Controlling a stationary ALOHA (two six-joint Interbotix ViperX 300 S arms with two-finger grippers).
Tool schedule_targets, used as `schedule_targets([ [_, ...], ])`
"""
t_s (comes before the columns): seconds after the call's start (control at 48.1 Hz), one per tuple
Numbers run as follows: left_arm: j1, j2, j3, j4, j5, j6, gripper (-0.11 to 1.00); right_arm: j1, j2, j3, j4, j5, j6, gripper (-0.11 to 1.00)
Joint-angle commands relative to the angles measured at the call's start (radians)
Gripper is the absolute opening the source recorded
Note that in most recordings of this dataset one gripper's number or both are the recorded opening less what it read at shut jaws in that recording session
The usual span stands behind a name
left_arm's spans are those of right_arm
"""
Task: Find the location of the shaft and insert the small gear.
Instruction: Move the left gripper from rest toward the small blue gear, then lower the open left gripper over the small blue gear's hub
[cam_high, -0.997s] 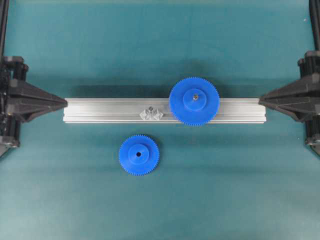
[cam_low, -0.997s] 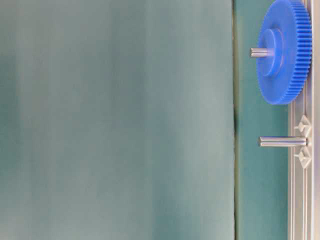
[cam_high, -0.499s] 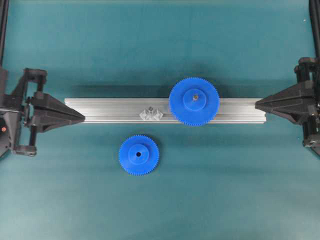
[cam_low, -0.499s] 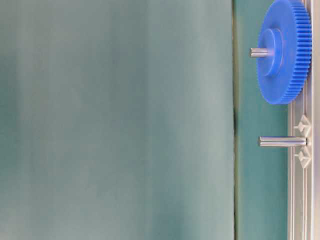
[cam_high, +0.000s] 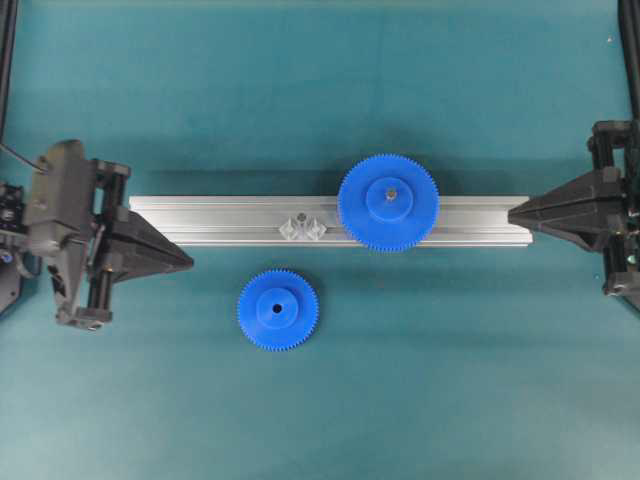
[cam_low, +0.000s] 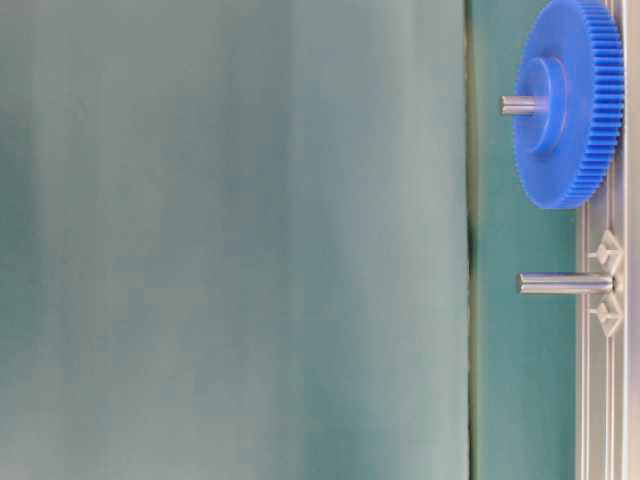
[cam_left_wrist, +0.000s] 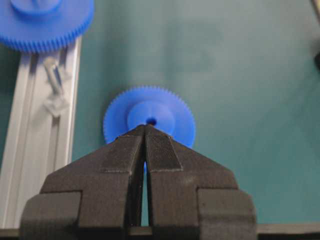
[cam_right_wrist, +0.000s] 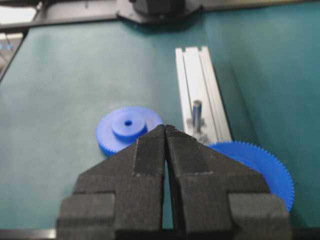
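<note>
Beside large gear (cam_high: 387, 202) on rail (cam_high: 220, 220), bare shaft (cam_high: 301, 217), small gear (cam_high: 278, 310) apart, both grippers closed, empty

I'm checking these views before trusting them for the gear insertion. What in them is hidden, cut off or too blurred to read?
- Table-level view: small gear and both grippers are out of frame; the left part is a blurred teal surface.
- Overhead: shaft is too small to show its height.
- Left wrist view: left gripper covers the small gear's near rim; the big gear is cut by the top edge.
- Right wrist view: right gripper hides part of the big gear.
</note>
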Motion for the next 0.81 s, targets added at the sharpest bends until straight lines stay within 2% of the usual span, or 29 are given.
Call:
schedule_targets([
  [0.0, -0.005, 0.026, -0.051, 0.003, 0.023, -0.002, -0.02, -0.003, 0.009, -0.011, 0.002, 0.006, 0.009, 0.01],
  [0.415, -0.02, 0.206, -0.192, 0.003, 0.098, -0.006, -0.02, -0.011, 0.009, -0.008, 0.002, 0.014, 0.009, 0.01],
  [0.789, -0.028, 0.407, -0.383, 0.003, 0.278, -0.018, -0.02, -0.018, 0.008, 0.002, 0.002, 0.026, 0.009, 0.01],
])
